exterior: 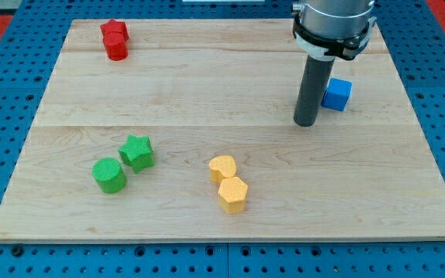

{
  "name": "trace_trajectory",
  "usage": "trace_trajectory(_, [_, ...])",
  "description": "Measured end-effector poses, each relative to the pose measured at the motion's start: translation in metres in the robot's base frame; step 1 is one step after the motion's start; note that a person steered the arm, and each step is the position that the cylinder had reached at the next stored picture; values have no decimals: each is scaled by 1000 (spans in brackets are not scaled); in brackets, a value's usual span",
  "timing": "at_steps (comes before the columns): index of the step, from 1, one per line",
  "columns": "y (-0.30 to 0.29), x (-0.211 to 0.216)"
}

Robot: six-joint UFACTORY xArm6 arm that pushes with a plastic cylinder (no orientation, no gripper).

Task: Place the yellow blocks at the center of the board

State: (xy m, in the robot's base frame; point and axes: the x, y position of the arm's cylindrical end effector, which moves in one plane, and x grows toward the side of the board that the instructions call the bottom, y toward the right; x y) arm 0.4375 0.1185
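Two yellow blocks lie touching near the view's bottom centre: a yellow heart-shaped block (222, 167) and, just below and to its right, a yellow hexagonal block (232, 194). My tip (306, 123) rests on the wooden board (207, 93) at the view's right of centre, well above and to the right of the yellow blocks and apart from them. A blue cube (337, 94) sits right next to the rod, on its right side.
A green star block (137, 152) and a green round block (109, 174) sit side by side at the lower left. Two red blocks (115, 38) stand together near the top left edge. The board lies on a blue perforated table.
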Motion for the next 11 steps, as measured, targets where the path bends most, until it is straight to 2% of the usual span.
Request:
trace_trajectory(1, [-6,3])
trace_trajectory(2, [-51,3])
trace_trajectory(3, [-70,3])
trace_trajectory(5, [-65,6])
trace_trajectory(6, [-24,28])
trace_trajectory(7, [3,84])
trace_trajectory(8, [-14,159])
trace_trajectory(9, [-61,171])
trace_trajectory(10, [-115,153])
trace_trajectory(11, [-133,118])
